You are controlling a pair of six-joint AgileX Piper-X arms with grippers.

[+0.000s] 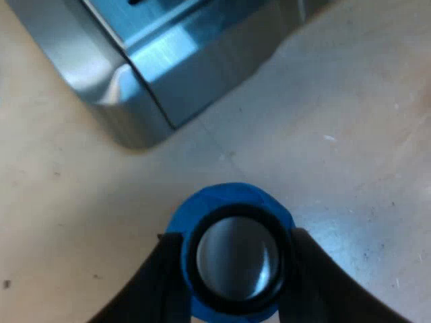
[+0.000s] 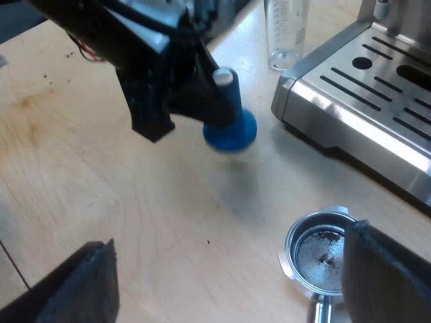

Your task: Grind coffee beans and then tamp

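Left pincer (image 1: 236,272) around blue tamper (image 1: 232,202)

No readable text, labels or numbers.

Blue tamper (image 2: 230,131) held upright, base down, near metal holder (image 2: 304,261), whose open basket shows dark coffee traces

1. The worktop (image 2: 101,188) is lit unevenly, with a warm beige cast.
2. Bluish-white glare is thrown off the steel of the espresso machine (image 1: 168,67), strongest along its edges.
3. A soft, faint shadow is cast on the worktop beneath the blue tamper (image 2: 230,131).
4. A dull grey sheen is reflected by the tamper's metal face.
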